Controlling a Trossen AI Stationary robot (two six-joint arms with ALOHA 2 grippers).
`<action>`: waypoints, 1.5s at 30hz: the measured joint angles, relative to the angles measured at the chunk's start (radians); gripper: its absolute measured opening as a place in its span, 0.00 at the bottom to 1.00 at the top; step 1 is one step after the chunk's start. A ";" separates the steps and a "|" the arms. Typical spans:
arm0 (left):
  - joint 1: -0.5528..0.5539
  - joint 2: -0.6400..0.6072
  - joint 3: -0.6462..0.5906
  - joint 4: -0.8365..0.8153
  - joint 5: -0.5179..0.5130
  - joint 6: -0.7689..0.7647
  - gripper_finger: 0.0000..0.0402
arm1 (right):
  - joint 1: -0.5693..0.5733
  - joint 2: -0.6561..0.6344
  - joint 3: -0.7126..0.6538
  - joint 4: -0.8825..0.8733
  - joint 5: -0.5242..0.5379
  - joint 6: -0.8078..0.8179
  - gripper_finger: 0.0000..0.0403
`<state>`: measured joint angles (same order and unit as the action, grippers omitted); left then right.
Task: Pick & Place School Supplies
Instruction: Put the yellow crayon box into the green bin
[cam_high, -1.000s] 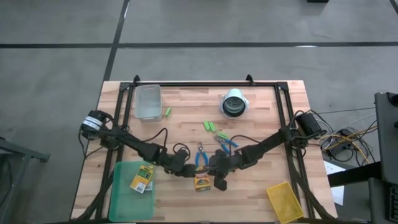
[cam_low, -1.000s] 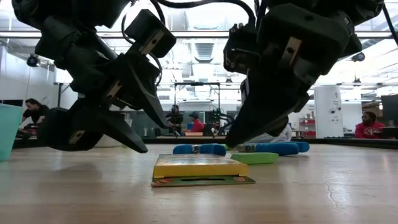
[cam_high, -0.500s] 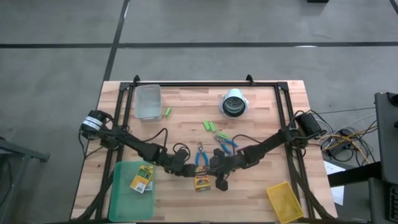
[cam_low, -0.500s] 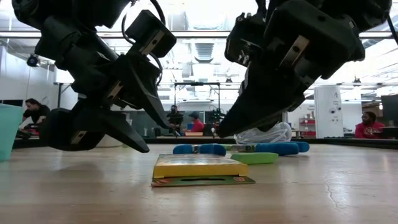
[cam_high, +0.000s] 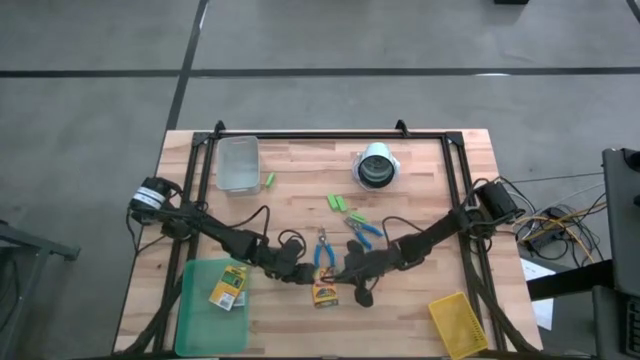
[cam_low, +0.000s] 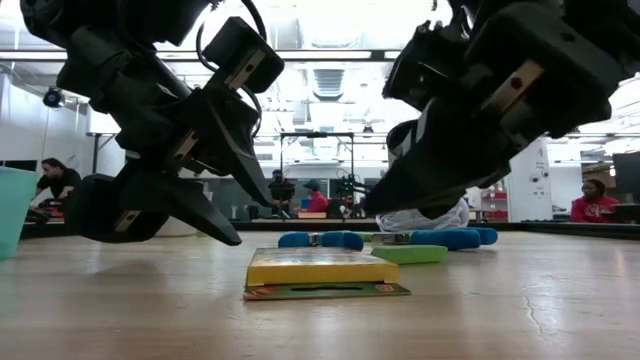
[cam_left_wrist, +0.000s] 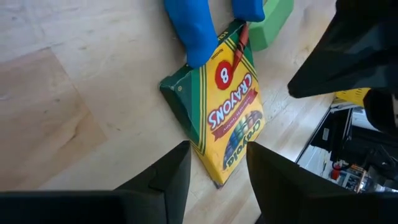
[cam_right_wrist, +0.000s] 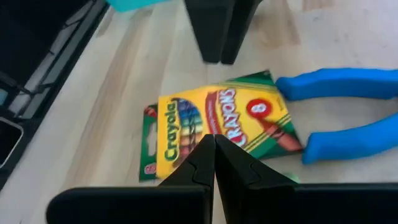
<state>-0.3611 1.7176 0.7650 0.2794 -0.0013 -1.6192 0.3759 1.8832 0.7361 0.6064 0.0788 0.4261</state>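
Near the table's (cam_high: 420, 180) front edge lies the flat yellow-and-green cardboard crayon box (cam_high: 324, 291), between my open left gripper (cam_left_wrist: 214, 171) and closed right gripper (cam_right_wrist: 213, 163); I judge picking pending, so lowering comes next.

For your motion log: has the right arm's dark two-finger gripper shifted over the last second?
Yes. In the high view, the right gripper has turned beside the yellow-and-green crayon box lying flat on the wooden table, which has stayed put.
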 joint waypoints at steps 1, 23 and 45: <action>0.000 0.000 0.000 0.000 0.000 0.000 0.40 | 0.000 0.000 0.000 0.000 0.000 0.000 0.02; 0.000 0.000 -0.001 0.001 -0.015 -0.004 0.40 | 0.009 0.173 0.068 0.184 -0.049 -0.015 0.02; 0.000 0.000 0.000 -0.003 -0.019 0.000 0.40 | 0.010 0.076 0.060 -0.065 -0.008 -0.019 0.02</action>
<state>-0.3607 1.7180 0.7647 0.2761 -0.0200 -1.6192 0.3862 1.9594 0.7963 0.5410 0.0712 0.4072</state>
